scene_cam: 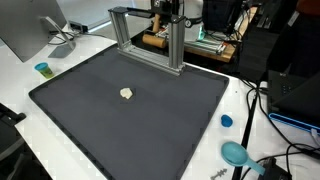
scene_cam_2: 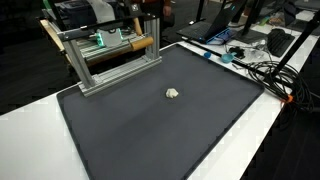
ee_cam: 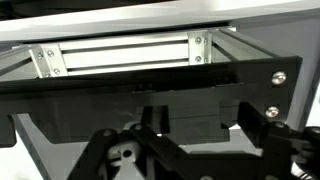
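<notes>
The metal frame (scene_cam: 177, 45) stands on the rear edge of the black mat (scene_cam: 90, 130), upright, with a wooden mallet hanging from it. We see its rails fill the wrist view, so the claw (ee_cam: 190, 155) hangs close to it, its jaws apparently apart and, as far as we can tell, holding nothing. A small pale lump (scene_cam: 126, 93) lies alone mid-mat, well apart. Our worry is that any forward or sideways drift would knock a finger against a rail and shove the frame across the surface (scene_cam: 15, 95).
</notes>
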Available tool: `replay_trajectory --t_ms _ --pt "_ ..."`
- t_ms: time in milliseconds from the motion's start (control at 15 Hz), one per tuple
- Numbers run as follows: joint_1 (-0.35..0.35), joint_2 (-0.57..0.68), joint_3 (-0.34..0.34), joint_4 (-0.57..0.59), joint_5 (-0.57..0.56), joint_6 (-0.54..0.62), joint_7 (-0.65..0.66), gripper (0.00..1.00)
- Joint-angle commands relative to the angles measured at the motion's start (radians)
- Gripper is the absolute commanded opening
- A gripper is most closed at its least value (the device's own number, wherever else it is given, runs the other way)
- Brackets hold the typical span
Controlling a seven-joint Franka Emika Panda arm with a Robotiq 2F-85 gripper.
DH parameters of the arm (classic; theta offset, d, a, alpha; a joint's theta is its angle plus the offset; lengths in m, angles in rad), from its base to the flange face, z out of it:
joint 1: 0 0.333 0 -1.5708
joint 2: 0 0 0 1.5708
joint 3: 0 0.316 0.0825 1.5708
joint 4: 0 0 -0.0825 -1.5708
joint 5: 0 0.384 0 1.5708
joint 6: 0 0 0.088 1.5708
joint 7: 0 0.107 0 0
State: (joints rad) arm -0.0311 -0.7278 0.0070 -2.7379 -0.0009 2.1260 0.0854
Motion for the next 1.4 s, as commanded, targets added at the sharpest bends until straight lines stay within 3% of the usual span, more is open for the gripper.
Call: replay_trajectory --t_ms 0,67,333,400,467,533,667,933,1133,1333 --pt "-0.003 -0.015 0.008 -0.007 0.009 -0.035 0.019 0.66" --pt "0.002 -0.016 0.007 -0.006 0.014 -0.028 0.016 0.66" --pt "0.010 -0.014 0.006 0.004 0.024 -0.003 0.013 0.37" --pt "0.005 -0.012 0.011 0.005 0.019 0.001 0.021 0.34" --pt "0.002 -0.013 0.013 0.003 0.014 0.001 0.023 0.70" --pt "0.003 -0.013 0.011 0.003 0.018 0.002 0.023 0.85" --pt "0.009 -0.016 0.008 -0.004 0.023 0.023 0.014 0.98" --pt "0.012 -0.016 0.009 -0.016 0.019 0.065 0.009 1.00" --pt "0.005 -0.001 0.011 -0.003 0.013 0.080 0.014 0.83" --pt "-0.005 -0.005 0.017 -0.004 0.002 0.102 0.023 0.82"
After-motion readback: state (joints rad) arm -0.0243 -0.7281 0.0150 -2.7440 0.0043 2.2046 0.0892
